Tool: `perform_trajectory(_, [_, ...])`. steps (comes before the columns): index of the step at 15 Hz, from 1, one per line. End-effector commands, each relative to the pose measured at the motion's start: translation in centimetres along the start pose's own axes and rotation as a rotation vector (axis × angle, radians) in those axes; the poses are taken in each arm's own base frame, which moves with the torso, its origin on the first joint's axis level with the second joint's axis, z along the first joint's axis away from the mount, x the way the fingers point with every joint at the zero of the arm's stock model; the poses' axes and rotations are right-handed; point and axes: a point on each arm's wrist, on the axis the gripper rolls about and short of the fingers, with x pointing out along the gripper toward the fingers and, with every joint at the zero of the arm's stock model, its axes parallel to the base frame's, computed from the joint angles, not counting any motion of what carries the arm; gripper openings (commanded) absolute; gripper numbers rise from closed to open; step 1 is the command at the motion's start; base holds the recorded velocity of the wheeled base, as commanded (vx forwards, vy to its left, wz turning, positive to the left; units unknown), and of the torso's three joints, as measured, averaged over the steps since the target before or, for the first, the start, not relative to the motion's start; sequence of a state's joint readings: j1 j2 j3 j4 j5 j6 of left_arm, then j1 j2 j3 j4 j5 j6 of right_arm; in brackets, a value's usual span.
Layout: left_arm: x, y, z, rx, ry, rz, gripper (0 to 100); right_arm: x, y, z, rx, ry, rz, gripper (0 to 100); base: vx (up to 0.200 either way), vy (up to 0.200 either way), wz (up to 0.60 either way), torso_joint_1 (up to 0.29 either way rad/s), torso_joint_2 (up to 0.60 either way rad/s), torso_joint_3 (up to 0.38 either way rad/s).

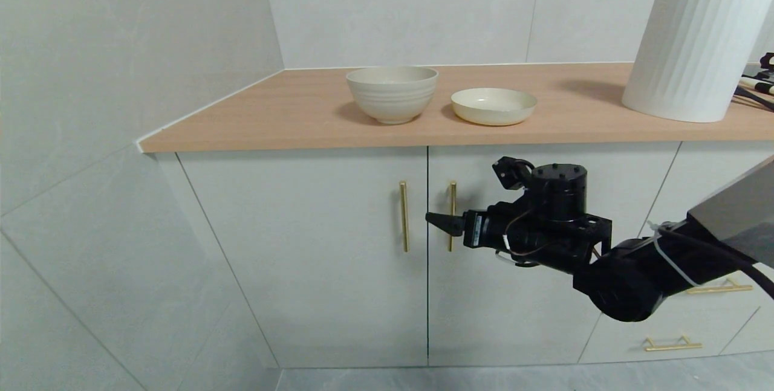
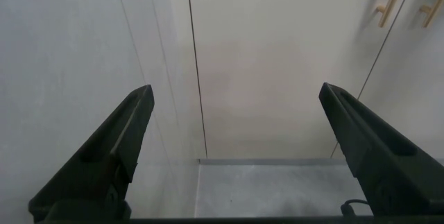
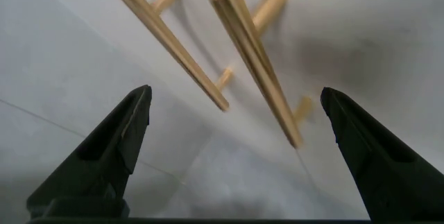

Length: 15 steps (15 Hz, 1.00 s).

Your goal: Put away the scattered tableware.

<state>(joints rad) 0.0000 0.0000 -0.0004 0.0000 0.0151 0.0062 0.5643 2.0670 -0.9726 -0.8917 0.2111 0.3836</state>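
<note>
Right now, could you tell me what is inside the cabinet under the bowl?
The inside is hidden: both cabinet doors are shut. On the outside are two gold handles, with the open right gripper in front of them.

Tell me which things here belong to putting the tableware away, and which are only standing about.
For the job:
- ribbed bowl
- shallow dish, beside it on the wooden counter
- right door handle, with the open right gripper close to it; the cupboard is probably the storage place

Standing about:
- tall white ribbed container
- left door handle
- drawer handle
</note>
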Motion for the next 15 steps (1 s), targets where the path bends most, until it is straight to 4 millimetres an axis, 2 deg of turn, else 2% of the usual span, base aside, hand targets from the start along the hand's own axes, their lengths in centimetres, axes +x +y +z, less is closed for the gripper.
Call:
perform_trajectory(1, [0.0,0.0,0.0,0.0,0.002,0.0,100,1.0,0.1,-0.7,0.029,-0.003,0.015,100,0.0,0.0,0.0,0.0,0.0,0.0])
perform_trajectory(7, [0.0,0.0,0.0,0.0,0.002,0.0,100,1.6,-0.1,-1.0,0.039,-0.025,0.025,100,0.0,0.0,0.0,0.0,0.0,0.0])
perform_trajectory(15, [0.0,0.0,0.0,-0.002,0.002,0.0,100,2.1,0.6,-1.5,0.043,-0.04,0.048,100,0.0,0.0,0.0,0.0,0.0,0.0])
